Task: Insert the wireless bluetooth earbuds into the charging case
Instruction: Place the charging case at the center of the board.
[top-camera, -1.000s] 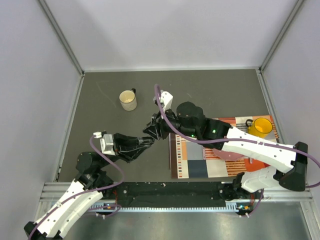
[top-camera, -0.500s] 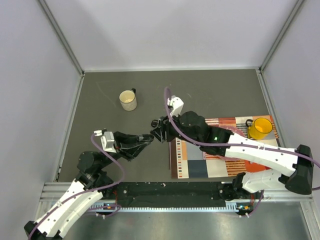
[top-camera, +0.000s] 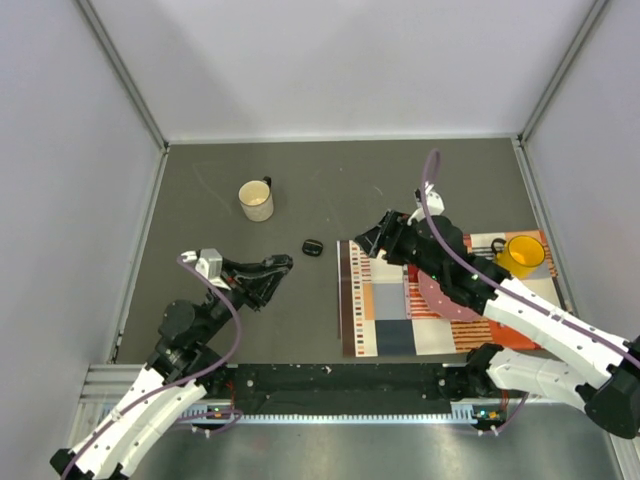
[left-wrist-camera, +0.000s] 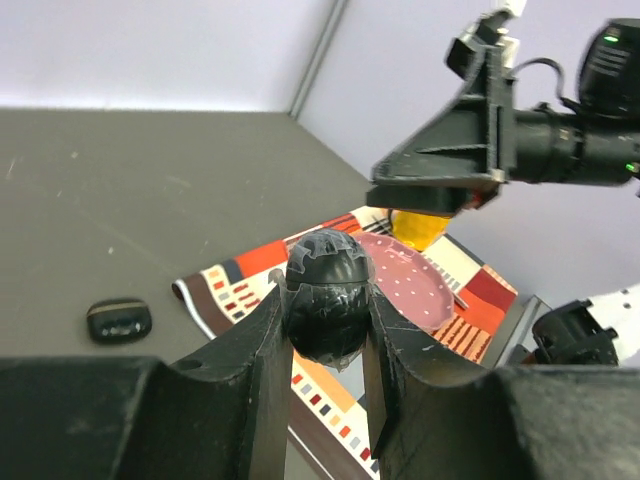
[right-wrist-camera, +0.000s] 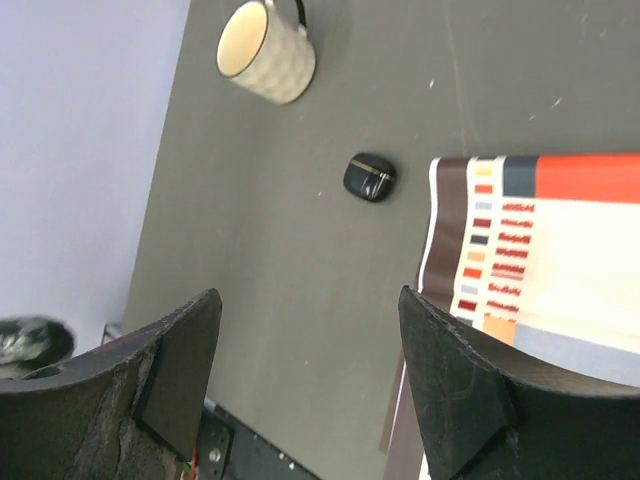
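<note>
My left gripper (top-camera: 280, 264) is shut on a black oval charging case (left-wrist-camera: 328, 290), closed, held above the table left of the mat; in the right wrist view it shows at the lower left edge (right-wrist-camera: 25, 340). A second closed black case (top-camera: 313, 246) lies on the grey table between the two grippers; it also shows in the left wrist view (left-wrist-camera: 119, 320) and the right wrist view (right-wrist-camera: 370, 176). My right gripper (top-camera: 375, 232) is open and empty over the mat's far left corner (right-wrist-camera: 308, 300). No earbuds show in any view.
A cream mug (top-camera: 256, 201) stands at the back left of the table (right-wrist-camera: 265, 50). A patterned mat (top-camera: 380, 320) lies on the right with a pink plate (top-camera: 440, 300) and a yellow mug (top-camera: 520, 255) on it.
My right gripper has pulled away from the left gripper, to the right, and is open. A black case now lies on the table where the two met. The left gripper has drawn back slightly.
</note>
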